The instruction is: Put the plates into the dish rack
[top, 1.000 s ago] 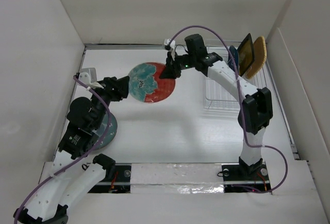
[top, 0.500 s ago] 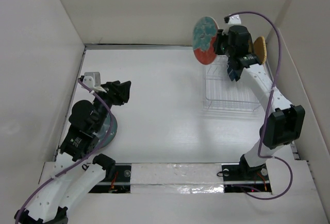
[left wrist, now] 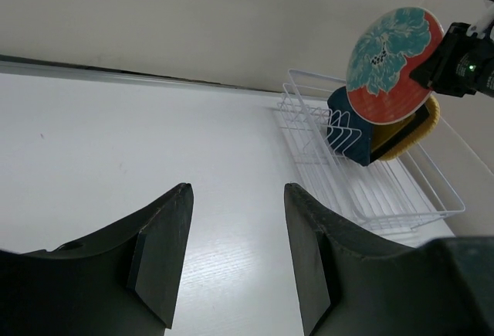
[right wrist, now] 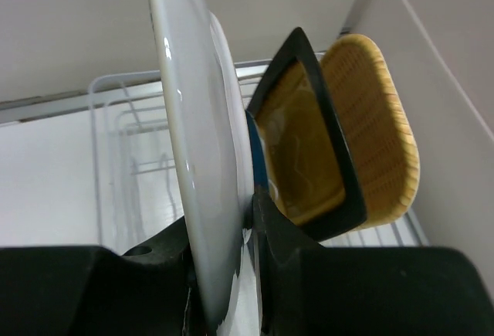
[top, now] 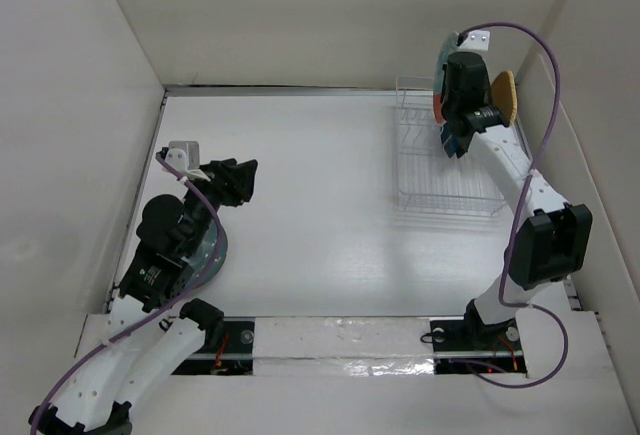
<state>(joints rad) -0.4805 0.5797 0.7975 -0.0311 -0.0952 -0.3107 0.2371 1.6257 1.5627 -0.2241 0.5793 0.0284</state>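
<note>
My right gripper point(top: 446, 95) is shut on the rim of the round red plate with teal flowers point(left wrist: 394, 64), holding it on edge above the far end of the clear dish rack point(top: 448, 190). In the right wrist view the plate's pale underside point(right wrist: 197, 143) fills the gap at the right gripper point(right wrist: 224, 224). Right behind it stand the dark blue plate point(left wrist: 346, 129), the black-rimmed yellow plate point(right wrist: 305, 151) and the orange plate point(right wrist: 378, 139), all upright in the rack. My left gripper point(top: 241, 179) hangs open and empty over the table at the left. A teal-grey plate point(top: 216, 251) lies mostly hidden under the left arm.
White walls close in the table on the left, back and right; the rack point(left wrist: 370, 189) stands close to the right wall. The near slots of the rack hold nothing. A purple cable point(top: 535, 55) loops above the right arm.
The right arm carried the red plate from mid-table up and over to the rack's far end and turned it on edge. The left gripper has narrowed slightly.
</note>
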